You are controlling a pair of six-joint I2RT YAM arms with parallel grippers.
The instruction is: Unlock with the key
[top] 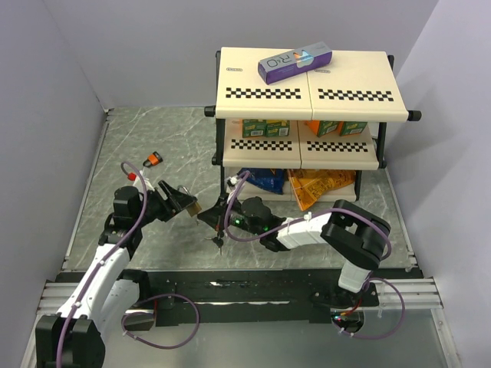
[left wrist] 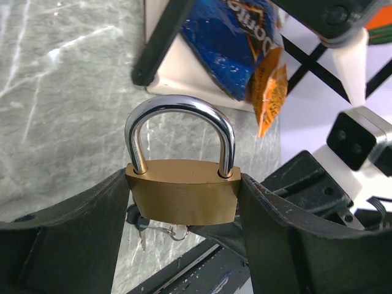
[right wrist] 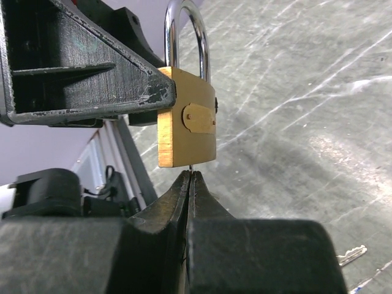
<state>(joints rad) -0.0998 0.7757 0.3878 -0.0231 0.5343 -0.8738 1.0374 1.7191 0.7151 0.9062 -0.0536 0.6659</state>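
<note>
A brass padlock (left wrist: 182,196) with its silver shackle closed is clamped by its sides in my left gripper (left wrist: 182,205), held above the table (top: 194,207). My right gripper (right wrist: 191,180) is shut just under the lock's bottom face. It pinches a thin silver key (right wrist: 192,169); only a sliver shows entering the lock (right wrist: 187,122). Spare keys on a small ring (left wrist: 144,229) hang below the lock, also in the top view (top: 219,241). The two grippers meet in front of the shelf (top: 219,217).
A small orange-and-black padlock (top: 154,159) lies at the back left. A two-tier checkered shelf (top: 307,92) stands at the back right, with a purple box (top: 295,63) on top, cartons inside and chip bags (top: 265,180) beneath. Grey walls enclose the table.
</note>
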